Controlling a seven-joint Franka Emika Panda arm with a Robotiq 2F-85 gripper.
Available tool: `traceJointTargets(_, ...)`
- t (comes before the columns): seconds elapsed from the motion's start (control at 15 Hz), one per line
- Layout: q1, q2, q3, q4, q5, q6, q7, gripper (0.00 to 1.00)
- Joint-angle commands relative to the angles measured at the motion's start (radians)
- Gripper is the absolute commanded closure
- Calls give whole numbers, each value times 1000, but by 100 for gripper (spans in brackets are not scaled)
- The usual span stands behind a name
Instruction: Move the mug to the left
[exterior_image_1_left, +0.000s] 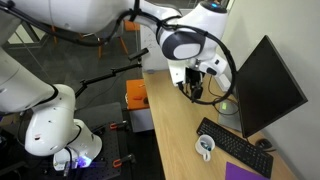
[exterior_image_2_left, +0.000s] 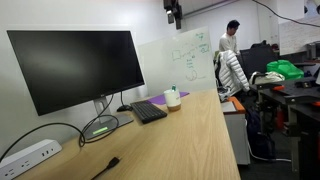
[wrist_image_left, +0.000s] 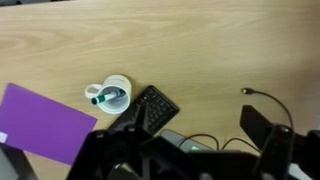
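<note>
The mug (wrist_image_left: 112, 97) is small, white and round, with a teal item in its white inside. It stands on the wooden desk between a purple pad (wrist_image_left: 45, 125) and the black keyboard (wrist_image_left: 152, 110). It shows in both exterior views (exterior_image_1_left: 205, 147) (exterior_image_2_left: 172, 99). My gripper (exterior_image_1_left: 193, 86) hangs high above the desk, well away from the mug, and also shows at the top edge of an exterior view (exterior_image_2_left: 174, 12). In the wrist view its dark fingers (wrist_image_left: 185, 150) stand wide apart with nothing between them.
A black monitor (exterior_image_1_left: 265, 85) (exterior_image_2_left: 80, 65) stands behind the keyboard (exterior_image_1_left: 235, 145) (exterior_image_2_left: 148, 111), with cables at its foot. A loose cable end (wrist_image_left: 247, 91) lies on the desk. A white power strip (exterior_image_2_left: 25, 158) lies at one desk end. A person (exterior_image_2_left: 230, 55) stands in the background.
</note>
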Motion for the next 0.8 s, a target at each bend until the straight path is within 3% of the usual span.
traceJointTargets(0.0, -22, 158, -16, 64, -36, 59, 31, 0)
traceJointTargets(0.27, -32, 323, -48, 109, -139, 134, 76, 0)
traceJointTargets(0.33, -34, 283, -45, 65, -83, 138, 18, 0)
traceJointTargets(0.73, -32, 295, -46, 76, -90, 141, 23, 0)
